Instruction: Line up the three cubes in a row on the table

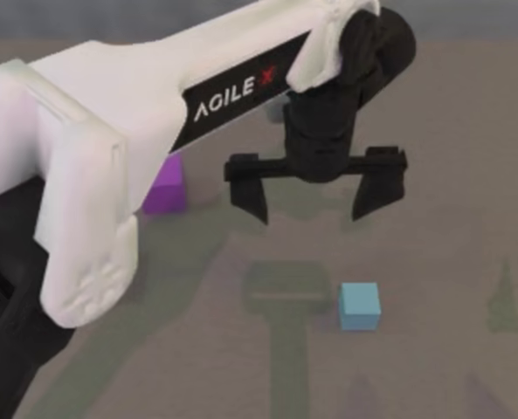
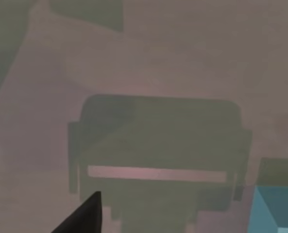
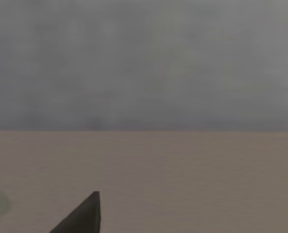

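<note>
**Left tool hangs open above the desk, between the purple and the light-blue cube**

In the top view the left arm (image 1: pixel 110 148) reaches in from the left side and crosses most of the picture. Its white body carries a black band with the AgileX lettering. At its end the black left tool (image 1: pixel 315 209) points down at the desk (image 1: pixel 442 175). Its two fingers (image 1: pixel 250 192) are spread wide apart, and nothing is between them. The tool is above the desk, not touching it, and its shadow (image 1: pixel 280 292) lies on the surface below, just beside the light-blue cube.

The small light-blue cube (image 1: pixel 360 305) sits on the desk a little right of the middle, lower in the top view than the tool and apart from it. In the left wrist view one corner of this cube (image 2: pixel 275 211) shows at the edge of the picture, next to the wide shadow of the tool (image 2: pixel 158 145), and one dark fingertip (image 2: pixel 83 216) comes into the picture.

The purple cube (image 1: pixel 165 188) stands on the desk at the left of the tool, and the left arm covers a part of it. The two cubes are well apart. The salmon-pink cube does not show in any view.

The right wrist view shows only bare desk, a grey background behind it, and one dark fingertip of the right tool (image 3: pixel 80 218). From this I cannot tell if the right tool is open or closed.
</note>
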`<state>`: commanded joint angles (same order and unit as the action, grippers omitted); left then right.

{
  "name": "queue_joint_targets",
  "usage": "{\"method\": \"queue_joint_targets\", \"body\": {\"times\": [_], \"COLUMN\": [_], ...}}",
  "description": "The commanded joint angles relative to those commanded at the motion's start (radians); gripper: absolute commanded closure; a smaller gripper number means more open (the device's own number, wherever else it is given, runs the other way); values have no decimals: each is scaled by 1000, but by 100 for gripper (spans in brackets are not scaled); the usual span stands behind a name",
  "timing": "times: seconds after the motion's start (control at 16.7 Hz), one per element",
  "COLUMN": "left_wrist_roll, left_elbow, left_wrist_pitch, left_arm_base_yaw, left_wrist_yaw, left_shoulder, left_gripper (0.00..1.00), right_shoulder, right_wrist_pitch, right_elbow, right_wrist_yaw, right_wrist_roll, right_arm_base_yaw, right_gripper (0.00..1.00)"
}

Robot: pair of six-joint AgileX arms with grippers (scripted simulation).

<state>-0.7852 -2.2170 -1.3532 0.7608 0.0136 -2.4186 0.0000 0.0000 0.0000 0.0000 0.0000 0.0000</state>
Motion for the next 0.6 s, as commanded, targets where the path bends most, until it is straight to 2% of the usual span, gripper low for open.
{"method": "queue_joint_targets", "body": {"times": [0.36,0.48,0.6], "left_wrist_roll": [254,312,332], "left_elbow": [-24,-32,-36], "left_wrist_pitch": [-18,-19,-19], "left_arm_base_yaw": [-357,-420,-440], "left_wrist_yaw": [-14,-18,-19], "left_shoulder": [-29,-33,-33], "left_gripper": [0,0,0], "right_shoulder": [0,0,0], "right_wrist_pitch": [0,0,0], "right_elbow": [0,0,0], "right_wrist_yaw": [0,0,0], "right_wrist_roll": [0,0,0], "right_arm_base_yaw": [0,0,0], "right_gripper": [0,0,0]}}
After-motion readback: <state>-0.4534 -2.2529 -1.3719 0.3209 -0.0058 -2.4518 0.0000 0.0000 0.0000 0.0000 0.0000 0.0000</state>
